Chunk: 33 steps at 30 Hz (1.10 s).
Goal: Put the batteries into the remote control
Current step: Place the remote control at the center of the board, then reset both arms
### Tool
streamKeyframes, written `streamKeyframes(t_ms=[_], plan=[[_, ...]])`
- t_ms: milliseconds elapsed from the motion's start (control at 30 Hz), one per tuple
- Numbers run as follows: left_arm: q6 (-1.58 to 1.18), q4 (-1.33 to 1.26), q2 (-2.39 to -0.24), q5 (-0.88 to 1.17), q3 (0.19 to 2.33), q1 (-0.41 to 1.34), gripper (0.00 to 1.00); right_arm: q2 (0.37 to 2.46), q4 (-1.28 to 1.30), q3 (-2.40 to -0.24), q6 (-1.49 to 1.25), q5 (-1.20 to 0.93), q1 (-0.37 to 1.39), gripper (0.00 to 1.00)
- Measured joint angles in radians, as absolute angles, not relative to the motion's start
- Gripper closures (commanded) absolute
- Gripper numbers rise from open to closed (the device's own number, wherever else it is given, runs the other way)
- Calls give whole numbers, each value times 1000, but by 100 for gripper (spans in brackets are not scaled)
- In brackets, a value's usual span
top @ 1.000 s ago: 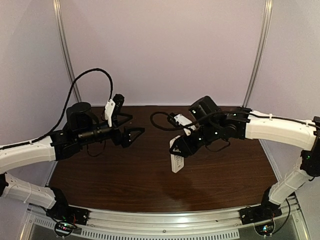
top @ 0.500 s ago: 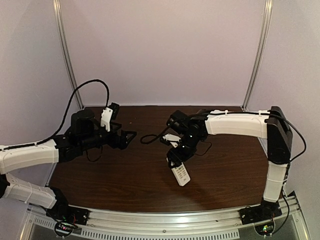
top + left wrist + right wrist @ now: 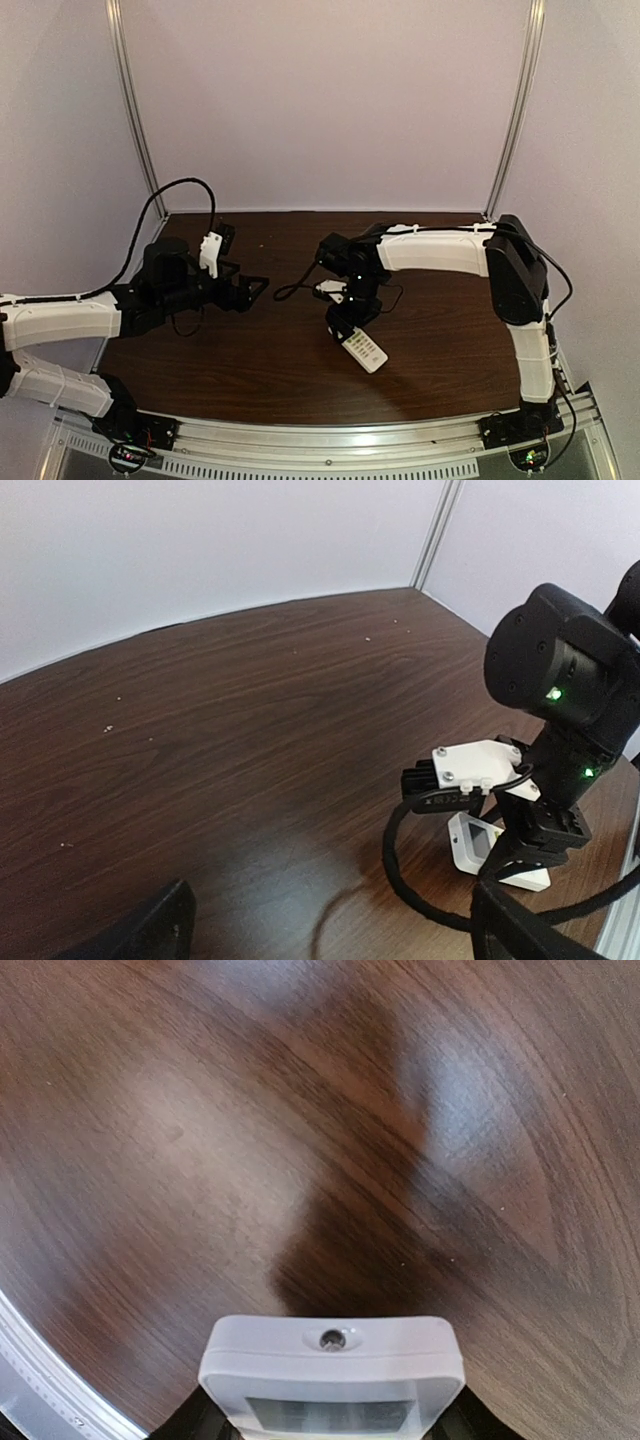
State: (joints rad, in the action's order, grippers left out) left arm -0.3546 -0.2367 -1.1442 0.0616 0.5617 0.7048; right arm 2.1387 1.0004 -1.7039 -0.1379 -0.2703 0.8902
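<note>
The white remote control is held by my right gripper, low over the table's middle or resting on it, with its free end pointing toward the front right. In the right wrist view the remote's end with the pale display window sits between the dark fingers, which are shut on it. The left wrist view shows the remote under the right gripper. My left gripper is open and empty, left of the remote; its fingertips stand wide apart. No orange or purple battery is in view.
A black cable loops from the right wrist down onto the dark wooden table. A metal rail runs along the near edge. Pale walls and upright posts close the back.
My right arm has swung left and down, bringing the remote from above the table to low over its middle. My left gripper has dropped a little and shifted slightly.
</note>
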Motion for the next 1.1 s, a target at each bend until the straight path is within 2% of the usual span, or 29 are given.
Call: streamKeyframes(t_ms=[167, 333, 567, 700, 767, 833, 1100], plan=[[-371, -252, -1145, 76, 529, 648, 3, 2194, 1043, -1744, -139, -257, 890, 62], [-379, -257, -1161, 83, 527, 627, 3, 2222, 1056, -1760, -142, -255, 890, 37], [-392, -255, -1162, 92, 527, 615, 3, 2222, 1042, -1761, -144, -259, 890, 22], [-396, -226, -1162, 95, 538, 615, 2, 2218, 1019, -1761, -143, -269, 889, 17], [-401, -191, -1162, 100, 560, 615, 3, 2212, 990, -1758, -146, -284, 884, 12], [-402, -148, -1162, 105, 599, 615, 3, 2191, 953, -1742, -152, -304, 871, 1], [-361, 82, -1179, 68, 900, 606, 2, 1861, 741, -1629, -165, -374, 725, 0]])
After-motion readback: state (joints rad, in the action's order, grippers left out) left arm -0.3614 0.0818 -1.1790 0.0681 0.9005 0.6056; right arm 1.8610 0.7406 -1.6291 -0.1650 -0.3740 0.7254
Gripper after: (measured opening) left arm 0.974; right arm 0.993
